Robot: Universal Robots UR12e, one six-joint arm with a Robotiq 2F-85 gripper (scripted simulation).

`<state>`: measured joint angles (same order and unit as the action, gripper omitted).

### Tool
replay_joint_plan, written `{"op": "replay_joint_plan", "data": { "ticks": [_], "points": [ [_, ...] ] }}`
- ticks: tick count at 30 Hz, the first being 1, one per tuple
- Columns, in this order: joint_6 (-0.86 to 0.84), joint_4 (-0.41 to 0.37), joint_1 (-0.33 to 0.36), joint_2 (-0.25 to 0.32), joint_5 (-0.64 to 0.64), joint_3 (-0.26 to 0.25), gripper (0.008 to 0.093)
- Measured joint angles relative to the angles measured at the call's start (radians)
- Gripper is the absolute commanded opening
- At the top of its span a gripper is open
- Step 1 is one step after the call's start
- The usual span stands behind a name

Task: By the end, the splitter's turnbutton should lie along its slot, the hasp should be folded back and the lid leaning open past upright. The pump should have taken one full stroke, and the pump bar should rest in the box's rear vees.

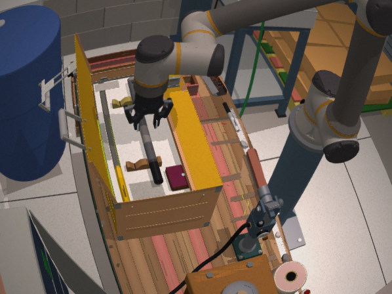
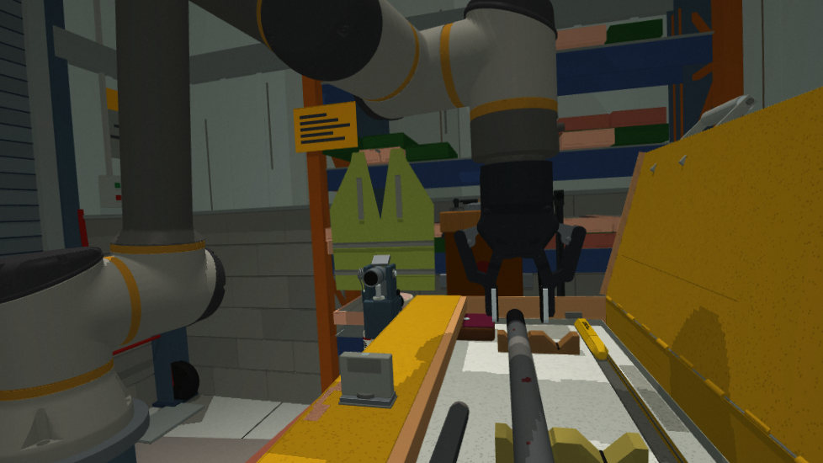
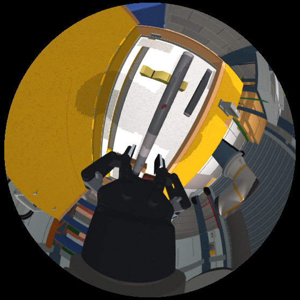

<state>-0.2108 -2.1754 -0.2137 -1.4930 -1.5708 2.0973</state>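
Note:
The open box (image 1: 141,144) sits on the wooden bench, its yellow lid (image 1: 90,111) leaning back past upright toward the blue drum. Inside, the grey pump bar (image 1: 149,147) (image 2: 526,391) (image 3: 163,112) lies lengthwise across a yellow vee block (image 2: 570,446) (image 3: 152,73) and a brown vee block (image 1: 142,164) (image 2: 538,342). My gripper (image 1: 148,118) (image 2: 519,305) (image 3: 145,161) hangs open over the bar's middle, fingers astride it, holding nothing. The hasp plate (image 2: 366,379) sits on the box's yellow front rim. The pump (image 1: 262,210) stands on the bench to the right.
A blue drum (image 1: 28,95) stands left of the box. A maroon block (image 1: 177,177), a short dark rod (image 3: 197,93) and a yellow-tipped tool (image 1: 120,183) lie inside the box. The robot's base column (image 1: 327,124) rises on the right.

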Motion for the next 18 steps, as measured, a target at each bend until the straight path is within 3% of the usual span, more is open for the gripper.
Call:
{"op": "replay_joint_plan", "data": {
  "ticks": [18],
  "points": [
    [0.0,-0.048,0.0,0.027,0.0,0.022,0.053]
  ]
}}
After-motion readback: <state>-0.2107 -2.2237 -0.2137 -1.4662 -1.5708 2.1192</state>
